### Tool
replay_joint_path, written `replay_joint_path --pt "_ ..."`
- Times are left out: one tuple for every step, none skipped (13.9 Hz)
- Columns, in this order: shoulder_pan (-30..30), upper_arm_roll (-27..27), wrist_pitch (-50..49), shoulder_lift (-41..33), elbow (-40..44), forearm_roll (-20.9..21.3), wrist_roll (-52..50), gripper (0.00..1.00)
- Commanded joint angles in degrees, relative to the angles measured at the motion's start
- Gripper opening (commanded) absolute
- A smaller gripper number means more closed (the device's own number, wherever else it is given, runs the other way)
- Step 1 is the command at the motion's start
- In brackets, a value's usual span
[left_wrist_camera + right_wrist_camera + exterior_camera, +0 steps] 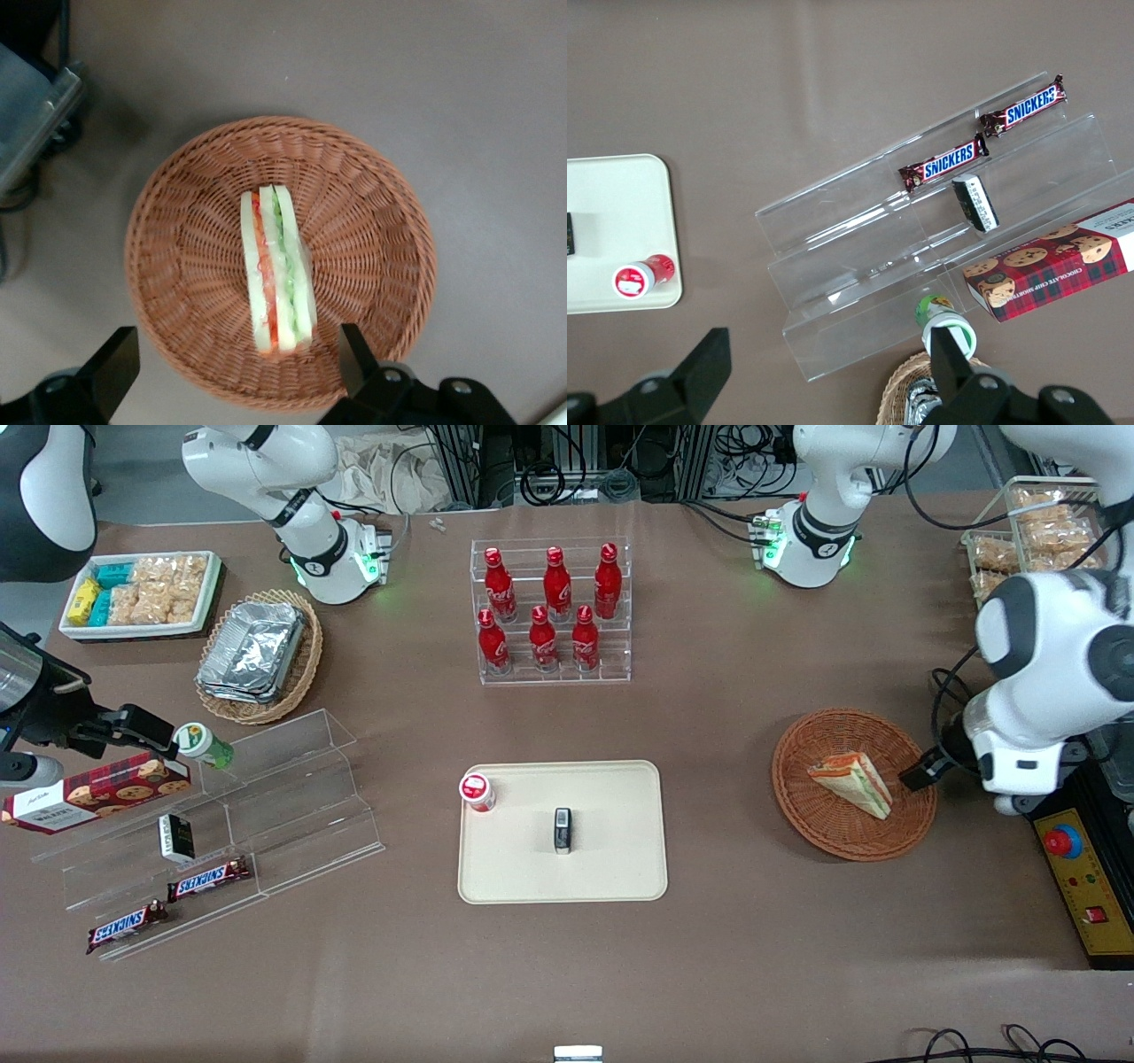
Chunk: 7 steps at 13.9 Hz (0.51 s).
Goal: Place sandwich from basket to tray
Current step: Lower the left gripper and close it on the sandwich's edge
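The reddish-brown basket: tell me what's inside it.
Only the sandwich lies in the basket, on its side. The weave under it is covered. The gripper hovers open above the basket's rim.

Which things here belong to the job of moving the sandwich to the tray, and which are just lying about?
Belong to the job:
sandwich, lying in the basket
basket
tray
gripper, fingers open, above the basket

Lying about:
cola bottles in a clear rack
Snickers bars
cookie box
foil containers

A robotics lab: cabled arm bases (811, 540), emergency-stop box (1085, 877) on the table.
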Motion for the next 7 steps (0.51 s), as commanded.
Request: replay_joint_path --pt "-1.75 -0.51 4.26 3.44 -2.39 -0.34 -6.09 1.0" --pt "-1.76 -0.51 5.14 4.76 -2.65 -0.6 -6.28 1.0" --pt "-1.67 -0.51 7.06 5.38 -3.88 -1.47 -6.28 1.0" --pt "-1.76 -0.51 9.43 5.91 -5.63 -1.83 -6.28 1.0" --pt "-1.76 -0.51 12.24 6.88 -7.12 -2.0 -6.45 1.0" --pt "-1.93 -0.51 14.44 8.1 -8.71 -2.01 -7.24 1.0" --pt "-2.28 -0.51 16.81 8.9 -9.85 -2.01 -7.6 1.0"
